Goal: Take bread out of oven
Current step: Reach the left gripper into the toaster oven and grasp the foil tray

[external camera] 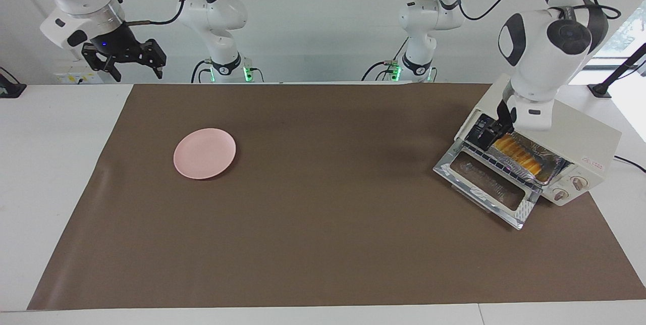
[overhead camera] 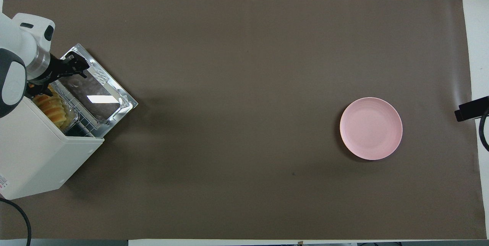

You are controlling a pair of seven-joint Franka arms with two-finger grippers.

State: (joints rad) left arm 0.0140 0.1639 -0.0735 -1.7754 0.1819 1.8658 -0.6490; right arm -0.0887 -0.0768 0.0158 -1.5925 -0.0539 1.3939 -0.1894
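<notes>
Fingers of the left gripper (external camera: 492, 136) reach into the boxy cream-white oven (external camera: 580, 138) at the ridged yellow-orange bread (external camera: 520, 156); they are spread wide open. The right gripper (external camera: 132, 62) waits, fingers apart and empty. Bread probably soft and light: grip across its middle, gently.

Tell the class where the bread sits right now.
The bread lies in a foil tray inside the open oven, at the left arm's end, beside the left hand.

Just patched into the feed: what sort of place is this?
Likely a robot lab bench: brown paper mat on a white table, cream-white toaster oven, round pink plate.
</notes>
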